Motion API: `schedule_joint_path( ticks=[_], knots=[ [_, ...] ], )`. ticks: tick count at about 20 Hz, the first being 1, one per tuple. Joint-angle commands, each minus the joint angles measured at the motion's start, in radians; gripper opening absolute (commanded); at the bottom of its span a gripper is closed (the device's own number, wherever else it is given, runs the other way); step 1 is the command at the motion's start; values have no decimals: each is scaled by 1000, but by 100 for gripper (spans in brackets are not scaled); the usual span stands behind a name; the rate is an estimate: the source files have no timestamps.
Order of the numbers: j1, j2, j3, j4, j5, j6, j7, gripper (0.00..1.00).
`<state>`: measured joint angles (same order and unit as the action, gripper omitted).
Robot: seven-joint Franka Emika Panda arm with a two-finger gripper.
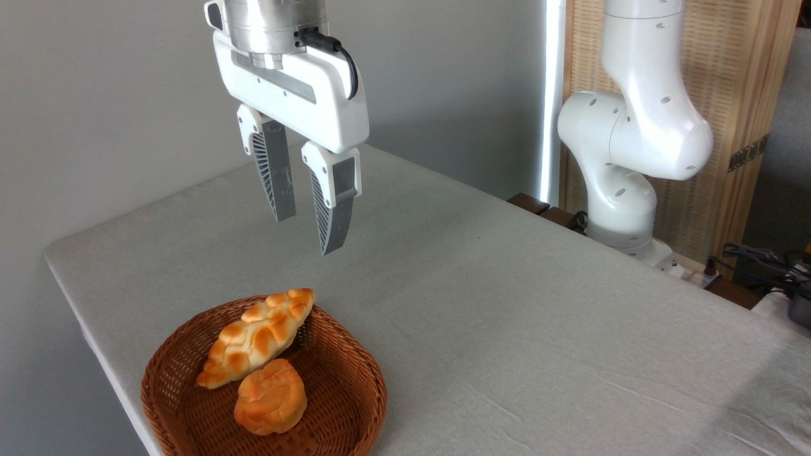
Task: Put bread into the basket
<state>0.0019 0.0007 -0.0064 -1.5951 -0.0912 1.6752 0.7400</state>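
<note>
- Bread (pixel 256 337) is sitting in the basket (pixel 355 405) already, lying at a slant with one pointed end up over the back rim and the other end down near the left side.
- It's the long braided loaf, golden with browner patches on top.
- Right next to it, toward the front, there's a small round orange bun (pixel 270 396), and the two look like they're touching or pretty much so.
- Basket is round, shallow, reddish-brown wicker, parked near the front left corner of the table (pixel 507 304).
- The hand (pixel 308 234) hangs in the air above and a bit behind the basket, well clear of the loaf.
- Its two fingers (pixel 279 174) point down with a wide gap between them, so it's fully open and has nothing in it.
- A black cable (pixel 345 57) loops off the side of the wrist, up near the metal collar.
- The white arm base (pixel 624 183) stands off the far right edge of the table, in front of a light wooden panel (pixel 735 82).
- Table has a plain grey cloth cover with a few soft creases on the right.
</note>
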Motion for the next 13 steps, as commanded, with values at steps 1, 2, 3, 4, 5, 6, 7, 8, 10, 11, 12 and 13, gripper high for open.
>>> schedule_joint_path(
  ticks=[1,2,3,4,5,6,7,8,10,11,12,13],
  knots=[
    [10,-22,-9,-28,15,5,32,100],
    [9,-22,-9,-28,18,-18,35,100],
    [9,-22,-9,-26,33,-31,36,100],
    [7,-24,-9,-26,53,-35,41,100],
    [7,-22,-10,-26,57,-41,39,100],
    [7,-24,-9,-26,57,-49,39,100],
    [7,-24,-10,-26,57,-51,39,100],
    [7,-24,-11,-26,57,-51,39,100],
    [7,-24,-9,-25,56,-51,41,100],
    [7,-24,-9,-25,54,-51,36,100],
    [7,-24,-9,-25,56,-52,39,100],
    [7,-24,-9,-25,56,-52,41,100]
  ],
)
